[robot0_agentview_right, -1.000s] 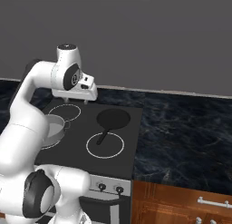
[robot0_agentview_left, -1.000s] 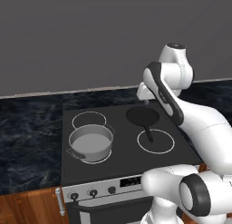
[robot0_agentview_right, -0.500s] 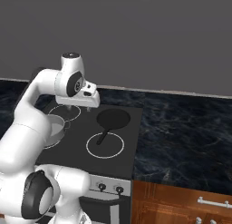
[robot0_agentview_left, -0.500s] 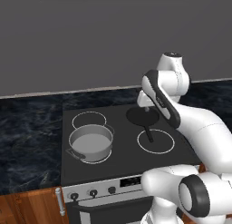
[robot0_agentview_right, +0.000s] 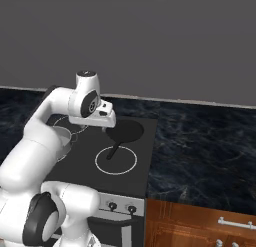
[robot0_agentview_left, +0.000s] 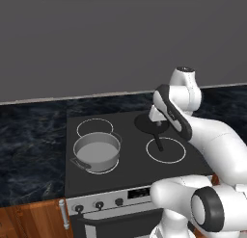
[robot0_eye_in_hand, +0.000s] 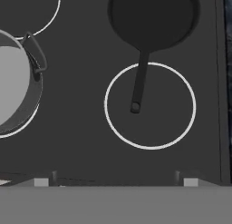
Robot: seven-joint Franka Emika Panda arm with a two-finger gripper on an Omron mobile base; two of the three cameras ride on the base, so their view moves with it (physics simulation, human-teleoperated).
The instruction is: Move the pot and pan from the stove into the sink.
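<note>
The gripper (robot0_agentview_right: 109, 122) has swung in over the stove (robot0_agentview_left: 130, 157) — lower now. It hangs nearer the pan (robot0_agentview_right: 124, 132).

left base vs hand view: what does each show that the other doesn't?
Left base view alone: the whole pot with both side handles, the front knobs, the dark counter and the arm. Hand view alone: a straight-down look at the pan handle, its tip inside a front burner ring, with the open gripper at the bottom. Both: the pan and pot, apart on the stove.
</note>
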